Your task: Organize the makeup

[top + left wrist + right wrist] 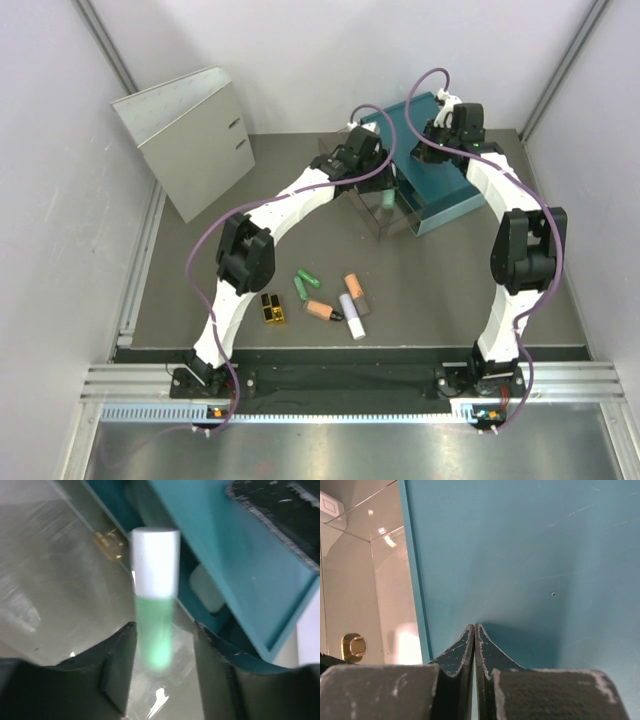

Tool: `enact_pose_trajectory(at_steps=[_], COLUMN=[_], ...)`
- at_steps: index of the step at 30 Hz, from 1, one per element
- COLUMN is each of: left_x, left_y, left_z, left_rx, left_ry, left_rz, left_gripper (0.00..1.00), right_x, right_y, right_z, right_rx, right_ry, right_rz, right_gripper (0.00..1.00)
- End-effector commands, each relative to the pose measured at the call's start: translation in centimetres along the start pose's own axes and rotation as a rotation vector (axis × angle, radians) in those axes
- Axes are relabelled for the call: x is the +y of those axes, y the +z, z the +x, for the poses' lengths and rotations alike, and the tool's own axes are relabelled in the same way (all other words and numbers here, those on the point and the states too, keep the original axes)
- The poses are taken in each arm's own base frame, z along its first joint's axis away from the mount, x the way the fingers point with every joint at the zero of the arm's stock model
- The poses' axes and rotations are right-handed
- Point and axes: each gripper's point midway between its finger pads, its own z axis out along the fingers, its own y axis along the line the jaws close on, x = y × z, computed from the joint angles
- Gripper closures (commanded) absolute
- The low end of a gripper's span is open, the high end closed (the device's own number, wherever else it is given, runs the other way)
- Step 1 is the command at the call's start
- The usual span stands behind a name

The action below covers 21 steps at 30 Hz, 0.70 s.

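Note:
A green tube with a white cap stands blurred between the spread fingers of my left gripper, with a gap on each side, over the clear plastic box beside the teal drawer box. My left gripper is open. My right gripper is shut and empty, its tips against the teal box's top; its spot is about midway between the back and front of that box. On the table lie two green tubes, two peach-orange tubes, a white-lilac tube and a gold-and-black block.
A grey metal file box stands at the back left. White walls close in both sides. The clear box's gold latch shows left of the teal box edge. The loose makeup lies between the two arm bases.

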Motion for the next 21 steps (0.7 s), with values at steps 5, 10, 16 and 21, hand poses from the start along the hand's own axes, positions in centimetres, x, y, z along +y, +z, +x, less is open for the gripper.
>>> enact_pose_trajectory(at_steps=[5,10,16,21], left_x=[-3.3,-5.4,-6.3,-3.2], left_y=[-1.1,-3.1,-7.7,-10.4], left_z=[-2.7,-4.5,-6.5,-4.3], left_rx=[-0.054,-0.11,-0.2,-0.188], left_ry=[0.012,0.045,0.143,0.308], left_rz=[0.144,0.219,0.247,0.171], left_gripper=[0.33,0.3,0.29,0.28], right_x=[-1.9,-1.9,-1.9,-1.9], right_y=[1.1,1.0,0.9,0.9], right_z=[6.8,6.8,6.9,7.1], right_rx=[0.218,0.217,0.218,0.22], right_ry=[0.05,0.048,0.05,0.049], right_rz=[0.075,0.075,0.077,0.076], right_gripper=[1.0,1.0,1.0,1.0])
